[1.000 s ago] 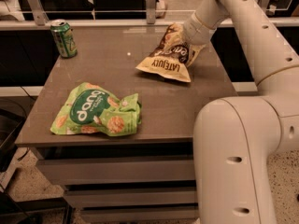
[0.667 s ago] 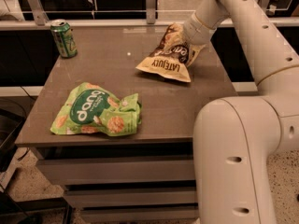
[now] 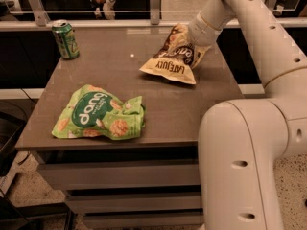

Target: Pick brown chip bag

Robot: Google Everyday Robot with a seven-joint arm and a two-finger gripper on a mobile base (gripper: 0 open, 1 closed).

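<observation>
The brown chip bag point(image 3: 171, 60) lies at the far right of the table, with its tan "LATE JULY" end towards me and resting on the top. Its far end is tilted up against my gripper point(image 3: 195, 43). The gripper comes down from the upper right on the white arm and sits right at the bag's raised far end, touching it. The part of the gripper that meets the bag is hidden behind the bag and the wrist.
A green "dang" bag point(image 3: 100, 115) lies at the front left of the grey table point(image 3: 120, 75). A green soda can point(image 3: 65, 40) stands at the far left corner. My arm's large white body point(image 3: 240, 162) fills the right foreground. A railing runs behind the table.
</observation>
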